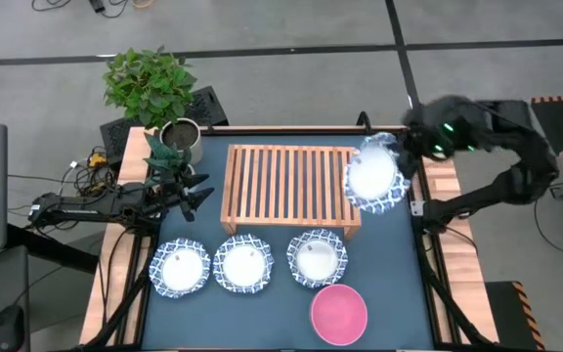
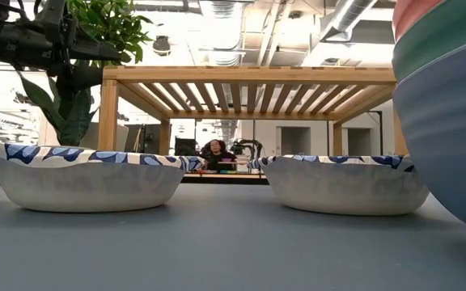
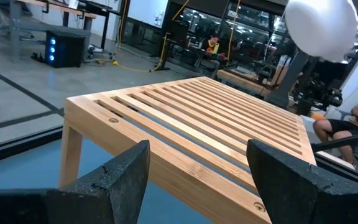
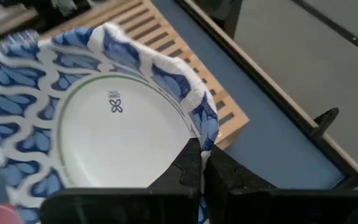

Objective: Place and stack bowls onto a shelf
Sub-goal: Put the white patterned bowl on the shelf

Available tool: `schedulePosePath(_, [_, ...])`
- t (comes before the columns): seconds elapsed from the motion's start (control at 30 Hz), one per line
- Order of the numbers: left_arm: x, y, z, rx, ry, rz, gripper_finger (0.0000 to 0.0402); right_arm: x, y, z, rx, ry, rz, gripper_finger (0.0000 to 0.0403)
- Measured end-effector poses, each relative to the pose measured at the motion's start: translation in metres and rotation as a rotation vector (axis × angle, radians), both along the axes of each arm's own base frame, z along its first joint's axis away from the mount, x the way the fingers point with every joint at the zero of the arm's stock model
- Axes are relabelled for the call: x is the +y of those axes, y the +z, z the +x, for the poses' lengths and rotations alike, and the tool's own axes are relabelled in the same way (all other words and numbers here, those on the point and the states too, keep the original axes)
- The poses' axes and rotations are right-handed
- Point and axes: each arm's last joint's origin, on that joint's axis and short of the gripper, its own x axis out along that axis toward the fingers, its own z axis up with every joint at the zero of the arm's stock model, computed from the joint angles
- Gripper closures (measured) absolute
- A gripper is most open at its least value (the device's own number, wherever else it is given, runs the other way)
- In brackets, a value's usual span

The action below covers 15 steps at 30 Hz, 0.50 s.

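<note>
The right gripper is pinching the rim of a blue-patterned bowl, holding it over the right end of the shelf. The left gripper is waiting, fingers spread wide, beside the shelf's left end.

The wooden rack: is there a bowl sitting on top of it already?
No. The shelf has bare slats; the right gripper holds a patterned bowl at its edge.
</note>
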Motion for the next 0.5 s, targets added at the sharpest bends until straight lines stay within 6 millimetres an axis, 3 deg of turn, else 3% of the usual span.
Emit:
schedulePosePath(0.27, [0.000,0.000,0.000,0.001,0.000,0.000,0.0148,-0.067,-0.017,0.063,0.100,0.243,0.132,0.0378])
schedulePosePath(0.5, [0.000,0.000,0.000,0.001,-0.001,0.000,0.0148,-0.125,-0.059,0.101,0.209,0.295,0.244,0.0378])
